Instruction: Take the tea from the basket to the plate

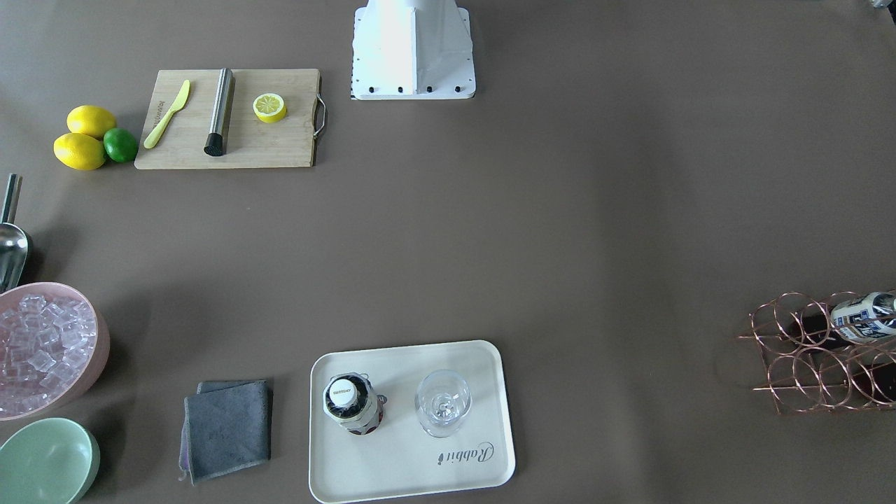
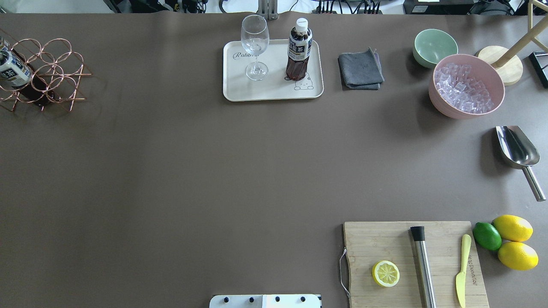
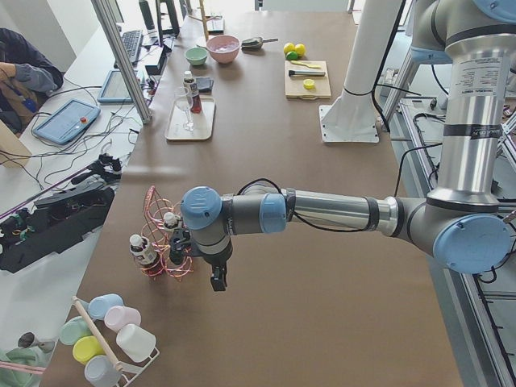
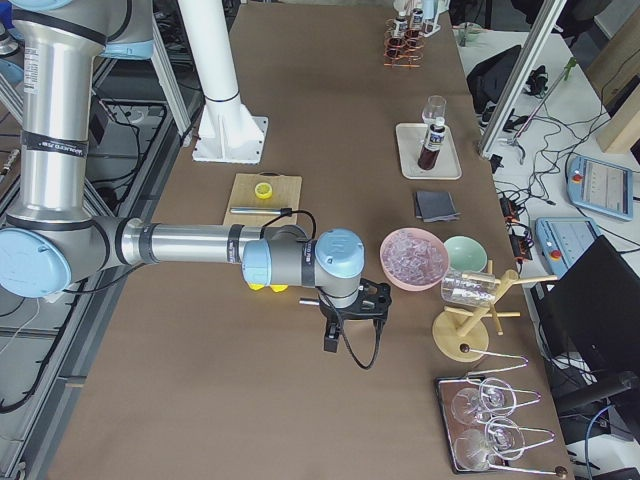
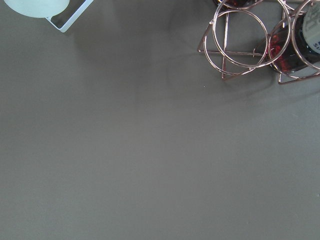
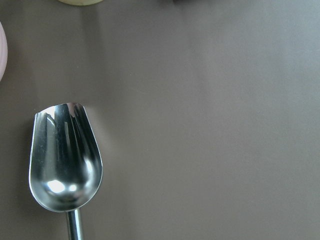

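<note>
One tea bottle (image 2: 299,51) stands upright on the cream plate (image 2: 274,92), next to a wine glass (image 2: 255,47); the bottle also shows in the front-facing view (image 1: 352,404). The copper wire basket (image 2: 51,64) sits at the table's far left end and holds another tea bottle (image 2: 13,70). In the exterior left view the basket (image 3: 165,242) holds two bottles. My left gripper (image 3: 218,278) hangs just beside the basket, above the table; I cannot tell whether it is open. My right gripper (image 4: 352,318) hovers near the pink ice bowl (image 4: 413,258); I cannot tell its state.
A wooden cutting board (image 2: 385,239) carries a lemon half, a steel muddler and a yellow knife. Two lemons and a lime (image 2: 487,236) lie beside it. A steel scoop (image 2: 516,149), a green bowl (image 2: 434,46) and a grey cloth (image 2: 360,68) sit at the right.
</note>
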Motion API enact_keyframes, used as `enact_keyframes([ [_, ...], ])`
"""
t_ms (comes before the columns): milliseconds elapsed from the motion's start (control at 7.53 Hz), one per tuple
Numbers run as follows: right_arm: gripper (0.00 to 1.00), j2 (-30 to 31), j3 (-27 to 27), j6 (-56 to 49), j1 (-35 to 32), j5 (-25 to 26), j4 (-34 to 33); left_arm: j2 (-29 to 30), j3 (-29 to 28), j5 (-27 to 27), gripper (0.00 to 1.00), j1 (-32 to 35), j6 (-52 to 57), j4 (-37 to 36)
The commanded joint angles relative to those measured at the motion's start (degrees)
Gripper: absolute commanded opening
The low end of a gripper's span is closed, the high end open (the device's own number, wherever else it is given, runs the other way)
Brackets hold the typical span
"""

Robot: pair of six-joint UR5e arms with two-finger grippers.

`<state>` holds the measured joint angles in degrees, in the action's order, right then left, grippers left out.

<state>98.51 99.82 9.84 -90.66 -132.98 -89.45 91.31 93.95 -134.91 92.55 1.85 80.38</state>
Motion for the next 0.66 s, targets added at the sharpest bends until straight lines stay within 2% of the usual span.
enact_keyframes([
  [0, 1.00, 0.2, 0.3, 0.0, 0.0, 0.1, 0.0, -0.3, -0.4, 0.0, 0.98, 0.0, -0.1, 1.5],
  [531, 1.00, 0.4, 0.1, -0.4, 0.0, 0.0, 0.2, -0.3, -0.4, 0.0, 0.98, 0.0, -0.1, 1.5],
])
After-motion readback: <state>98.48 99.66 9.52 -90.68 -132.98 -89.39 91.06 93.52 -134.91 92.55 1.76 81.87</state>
